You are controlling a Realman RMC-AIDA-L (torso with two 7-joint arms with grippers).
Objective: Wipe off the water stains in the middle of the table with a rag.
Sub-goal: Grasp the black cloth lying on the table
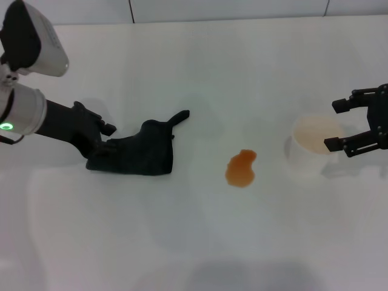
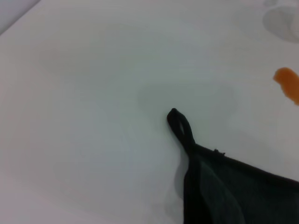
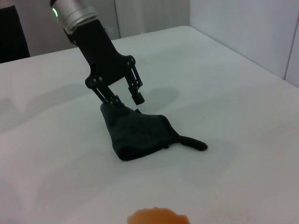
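Observation:
The water stain is a small orange-brown puddle (image 1: 241, 168) in the middle of the white table (image 1: 200, 242). A dark rag (image 1: 136, 154) lies crumpled to its left, with a thin tail pointing right and away from me. My left gripper (image 1: 103, 140) is down at the rag's left edge, jaws apart; one finger (image 3: 138, 97) is clear of the cloth and the other touches it. The rag (image 3: 140, 133) and the puddle's edge (image 3: 156, 217) show in the right wrist view. The left wrist view shows the rag (image 2: 224, 191) and the puddle (image 2: 287, 84). My right gripper (image 1: 348, 124) hovers open at the right.
A translucent white cup (image 1: 315, 140) with an orange tint inside stands right of the puddle, just left of the right gripper's fingers. A wall runs along the table's far edge (image 1: 194, 21).

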